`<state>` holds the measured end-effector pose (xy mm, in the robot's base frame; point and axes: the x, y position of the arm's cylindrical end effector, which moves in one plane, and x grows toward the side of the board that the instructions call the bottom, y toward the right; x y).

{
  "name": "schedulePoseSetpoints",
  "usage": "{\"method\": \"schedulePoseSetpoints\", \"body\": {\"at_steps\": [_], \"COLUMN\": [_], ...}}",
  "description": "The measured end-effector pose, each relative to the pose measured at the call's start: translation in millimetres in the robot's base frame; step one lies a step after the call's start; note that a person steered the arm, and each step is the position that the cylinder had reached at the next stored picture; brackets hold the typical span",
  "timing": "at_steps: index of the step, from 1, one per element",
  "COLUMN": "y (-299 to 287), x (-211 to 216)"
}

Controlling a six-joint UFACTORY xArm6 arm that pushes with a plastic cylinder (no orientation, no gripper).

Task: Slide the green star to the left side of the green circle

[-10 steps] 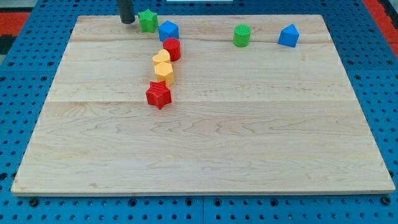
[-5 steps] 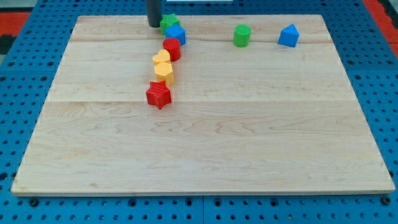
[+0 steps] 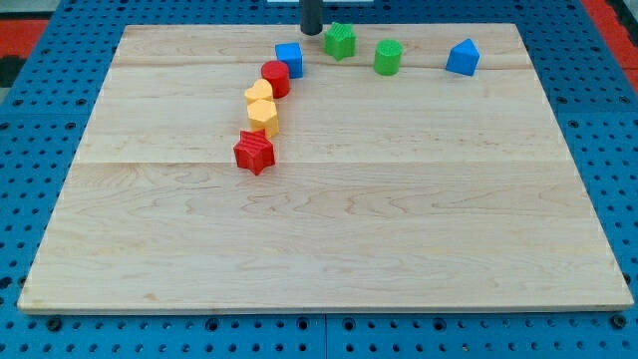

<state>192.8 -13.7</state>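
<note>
The green star (image 3: 340, 41) sits near the view's top edge of the wooden board (image 3: 329, 219), a short gap to the left of the green circle (image 3: 388, 57). My tip (image 3: 311, 30) is just to the left of the green star, close to it or touching it. The rod rises out of the view's top.
A blue block (image 3: 290, 59) lies below and left of my tip, beside a red cylinder (image 3: 275, 78). A yellow heart (image 3: 258, 95), a yellow block (image 3: 264, 117) and a red star (image 3: 254, 152) trail down from it. Another blue block (image 3: 462, 57) lies at the top right.
My tip has moved right along the top edge, pushing the green star past the blue block towards the green circle. The blue block has shifted a little to the right.
</note>
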Motion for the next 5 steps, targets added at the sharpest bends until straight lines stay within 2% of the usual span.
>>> {"method": "schedulePoseSetpoints", "body": {"at_steps": [3,5], "y": [49.7,52.2], "x": [0.2,12.1]}}
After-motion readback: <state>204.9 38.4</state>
